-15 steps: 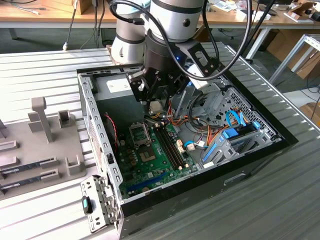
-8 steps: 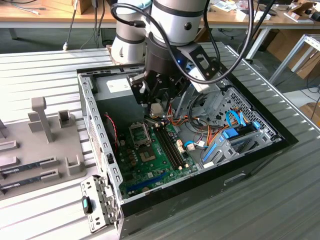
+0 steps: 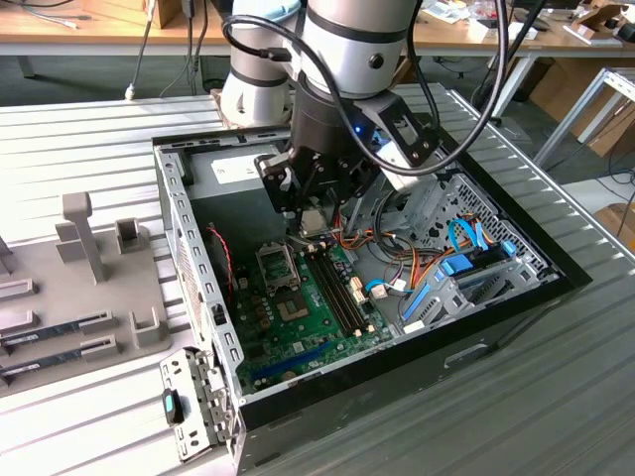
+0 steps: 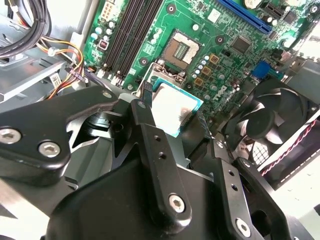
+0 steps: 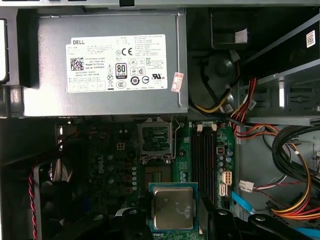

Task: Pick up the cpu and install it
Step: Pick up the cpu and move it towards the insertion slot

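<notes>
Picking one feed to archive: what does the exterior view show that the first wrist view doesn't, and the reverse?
Exterior view: the arm, the grey fixture tray at its left beside the case, the ribbed table. First wrist view: the whole labelled face of the power supply, unblocked. Both: the cpu gripped in the end effector above the motherboard, the socket empty.

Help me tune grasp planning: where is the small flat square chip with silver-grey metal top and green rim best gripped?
Pinch two opposite edges of the flat silver-grey chip from above its metal top: it is thin, and the black gripper holds it so.
</notes>
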You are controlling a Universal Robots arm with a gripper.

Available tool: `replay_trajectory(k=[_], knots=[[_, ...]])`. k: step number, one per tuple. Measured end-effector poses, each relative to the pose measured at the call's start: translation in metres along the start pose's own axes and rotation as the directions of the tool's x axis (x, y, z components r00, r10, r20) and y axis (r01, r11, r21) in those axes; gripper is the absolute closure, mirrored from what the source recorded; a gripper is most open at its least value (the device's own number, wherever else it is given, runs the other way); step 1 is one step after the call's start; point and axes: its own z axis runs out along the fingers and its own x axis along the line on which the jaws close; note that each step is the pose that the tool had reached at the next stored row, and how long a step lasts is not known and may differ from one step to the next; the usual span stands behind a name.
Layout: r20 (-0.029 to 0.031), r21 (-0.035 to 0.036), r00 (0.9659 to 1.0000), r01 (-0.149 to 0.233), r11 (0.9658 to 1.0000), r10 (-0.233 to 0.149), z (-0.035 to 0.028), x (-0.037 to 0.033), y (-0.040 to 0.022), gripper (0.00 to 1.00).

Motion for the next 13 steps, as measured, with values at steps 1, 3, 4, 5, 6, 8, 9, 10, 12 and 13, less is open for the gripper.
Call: replay_trajectory(k=[1, 3, 4, 5, 6, 8, 9, 10, 12, 13], knots=[[0.0, 0.0, 1.0, 0.0, 1.0, 0.0, 0.0002, -0.0001, -0.0004, 0.53], [0.0, 0.0001, 1.0, 0.0, 1.0, 0.0, 0.0009, -0.0003, -0.0016, 0.53], [0.0, 0.0001, 1.0, 0.0, 1.0, 0.0, 0.0012, -0.0003, -0.0021, 0.53], [0.0, 0.0, 1.0, 0.0, 1.0, 0.0, 0.0016, -0.0004, -0.0026, 0.53], [0.0001, 0.0, 1.0, 0.0, 1.0, 0.0, 0.0021, -0.0005, -0.0033, 0.53], [0.0, 0.0, 1.0, 0.0, 1.0, 0.0, 0.0026, -0.0007, -0.0042, 0.53], [0.0, 0.0, 1.0, 0.0, 1.0, 0.0, 0.003, -0.0008, -0.0049, 0.53], [0.0, 0.0, 1.0, 0.0, 1.0, 0.0, 0.0032, -0.0008, -0.0053, 0.53], [0.0, 0.0, 1.0, 0.0, 1.0, 0.0, 0.0044, -0.0012, -0.007, 0.53], [0.0, 0.0, 1.0, 0.0, 1.0, 0.0, 0.0046, -0.0013, -0.0074, 0.53]])
